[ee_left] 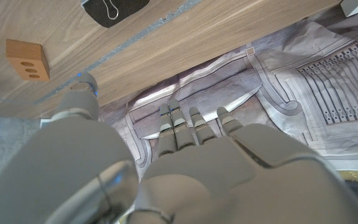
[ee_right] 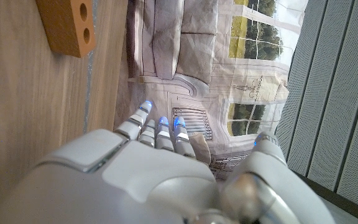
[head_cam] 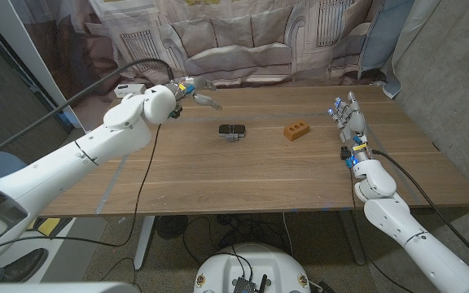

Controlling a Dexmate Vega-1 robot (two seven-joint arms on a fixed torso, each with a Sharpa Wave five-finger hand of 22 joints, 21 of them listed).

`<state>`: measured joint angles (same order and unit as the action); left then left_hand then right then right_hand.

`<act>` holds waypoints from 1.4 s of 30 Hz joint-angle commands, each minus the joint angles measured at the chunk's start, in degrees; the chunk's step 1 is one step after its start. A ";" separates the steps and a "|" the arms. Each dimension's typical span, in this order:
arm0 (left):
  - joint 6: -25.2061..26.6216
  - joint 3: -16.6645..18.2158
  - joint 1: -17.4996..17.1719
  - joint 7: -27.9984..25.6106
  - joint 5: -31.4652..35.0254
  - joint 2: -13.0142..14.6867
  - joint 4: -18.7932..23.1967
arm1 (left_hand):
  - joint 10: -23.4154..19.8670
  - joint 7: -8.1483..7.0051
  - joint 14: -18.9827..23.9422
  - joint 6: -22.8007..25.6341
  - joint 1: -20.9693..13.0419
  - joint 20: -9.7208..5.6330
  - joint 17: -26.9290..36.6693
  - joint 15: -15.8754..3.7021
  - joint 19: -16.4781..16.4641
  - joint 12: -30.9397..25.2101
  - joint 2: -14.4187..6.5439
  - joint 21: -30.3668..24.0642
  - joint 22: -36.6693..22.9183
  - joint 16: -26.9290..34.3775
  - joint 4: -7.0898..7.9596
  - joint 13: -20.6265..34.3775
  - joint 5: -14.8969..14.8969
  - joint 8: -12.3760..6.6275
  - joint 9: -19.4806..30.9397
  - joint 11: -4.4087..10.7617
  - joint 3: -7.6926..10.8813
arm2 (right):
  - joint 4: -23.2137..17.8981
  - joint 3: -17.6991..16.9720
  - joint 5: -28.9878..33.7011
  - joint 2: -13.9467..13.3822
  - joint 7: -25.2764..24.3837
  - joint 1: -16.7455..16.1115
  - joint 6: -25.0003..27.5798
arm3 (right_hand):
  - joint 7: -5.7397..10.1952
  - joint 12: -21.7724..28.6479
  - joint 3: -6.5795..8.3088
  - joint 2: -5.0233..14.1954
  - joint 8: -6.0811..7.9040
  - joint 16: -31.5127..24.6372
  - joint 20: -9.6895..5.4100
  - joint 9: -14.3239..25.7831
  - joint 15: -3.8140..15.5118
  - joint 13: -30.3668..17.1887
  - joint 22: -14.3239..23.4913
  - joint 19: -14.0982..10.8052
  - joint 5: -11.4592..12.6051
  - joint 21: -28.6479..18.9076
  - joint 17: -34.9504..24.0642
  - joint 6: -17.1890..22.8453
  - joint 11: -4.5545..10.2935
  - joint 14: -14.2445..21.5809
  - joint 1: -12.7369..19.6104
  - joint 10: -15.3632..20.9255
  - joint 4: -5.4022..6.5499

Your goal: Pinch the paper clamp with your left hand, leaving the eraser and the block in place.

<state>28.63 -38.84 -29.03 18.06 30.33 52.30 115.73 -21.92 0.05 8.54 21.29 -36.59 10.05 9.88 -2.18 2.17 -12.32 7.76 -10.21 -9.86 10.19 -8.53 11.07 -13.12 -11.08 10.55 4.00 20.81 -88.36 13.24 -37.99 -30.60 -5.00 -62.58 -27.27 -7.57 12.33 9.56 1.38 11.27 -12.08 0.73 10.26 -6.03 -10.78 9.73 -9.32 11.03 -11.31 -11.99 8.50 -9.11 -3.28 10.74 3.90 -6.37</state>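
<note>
The left hand (head_cam: 195, 94) hovers over the far edge of the wooden table (head_cam: 218, 179), at about ten o'clock from the table's middle; its fingers (ee_left: 176, 127) reach out straight and a little apart, with nothing between them. To its right, near the table's centre and slightly toward twelve o'clock, lies the paper clamp (head_cam: 232, 131), a small black binder clip whose wire handles show folded against its body in the left wrist view (ee_left: 112, 9). It is probably light and stiff, with smooth sides that may slide on the wood, so the surest hold looks like thumb and a finger on the two opposite sides of the black body. At three o'clock from it sits the orange block (head_cam: 296, 130), apart from the clamp. Farther right, the right hand (head_cam: 350, 122) stands on edge near the table's three-o'clock side, fingers extended and empty. No eraser can be made out.
</note>
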 commanded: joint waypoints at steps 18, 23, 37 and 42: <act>-6.52 -8.37 12.65 21.21 12.00 -5.95 -7.36 | 1.09 -0.12 -2.01 -1.95 -7.66 1.22 -0.02 0.53 1.87 0.30 -1.88 -0.34 0.02 -0.04 -1.24 0.40 -1.88 0.23 0.29 0.89 1.33 | -2.71 -0.74 0.81 -0.17 -2.28 -1.45 0.98 | 0.21 0.10 -0.02 0.07 0.20 -0.16 0.11 0.30 -0.31 -0.25 0.15 -0.18 -0.29 0.08 0.05 0.58 -0.21 0.57 1.04 0.67 -0.44; -8.08 -8.69 13.33 22.87 12.68 -7.14 -9.06 | 1.74 -0.46 -2.27 -3.20 -9.48 1.61 -0.04 0.13 1.48 0.42 -2.25 -0.52 0.05 0.02 -1.31 0.45 -2.13 0.42 0.32 1.20 1.63 | -2.43 -0.66 0.77 -0.01 -2.10 -1.29 0.84 | 0.27 0.12 0.00 0.07 0.19 -0.13 0.16 0.30 -0.25 -0.26 0.15 -0.18 -0.30 0.09 0.06 0.62 -0.20 0.58 1.13 0.84 -0.50; -10.97 -9.15 14.22 24.02 11.60 -9.76 -13.45 | 1.75 0.40 -2.47 -3.46 -11.63 2.13 -0.04 1.28 1.73 0.08 -2.75 -0.44 -0.02 0.17 -0.92 0.59 -2.22 0.05 0.39 0.29 1.71 | -2.31 -0.80 0.87 0.36 -2.58 -1.47 0.53 | 0.36 0.03 0.01 0.04 0.15 -0.05 0.28 0.31 -0.33 -0.29 0.15 -0.18 -0.34 0.11 0.09 0.77 -0.35 0.62 1.36 0.96 -0.67; -11.84 -10.33 14.82 24.74 11.94 -10.85 -15.05 | 2.36 0.86 -2.52 -4.63 -11.92 2.13 -0.03 1.84 1.77 0.21 -2.89 -0.48 -0.05 0.20 -0.63 0.64 -2.13 0.40 0.41 -0.02 1.54 | -2.27 -0.86 0.83 0.39 -2.70 -1.56 0.58 | 0.37 0.00 0.02 0.05 0.13 -0.05 0.29 0.31 -0.35 -0.29 0.15 -0.20 -0.35 0.11 0.09 0.77 -0.27 0.67 1.41 0.96 -0.70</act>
<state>18.86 -47.60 -15.43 41.22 41.90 43.56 103.91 -19.96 0.53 5.84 17.49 -47.80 11.50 9.88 -1.13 3.80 -11.86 4.98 -10.21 -9.88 10.14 -9.65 11.61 -14.86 -10.80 10.81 4.29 22.33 -90.78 12.50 -37.11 -30.42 -7.39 -63.95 -26.49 -7.25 12.33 9.56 1.53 11.27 -12.08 0.73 10.26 -6.25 -10.78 9.73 -9.31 10.81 -11.31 -11.71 8.80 -9.11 -3.07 11.49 4.51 -6.82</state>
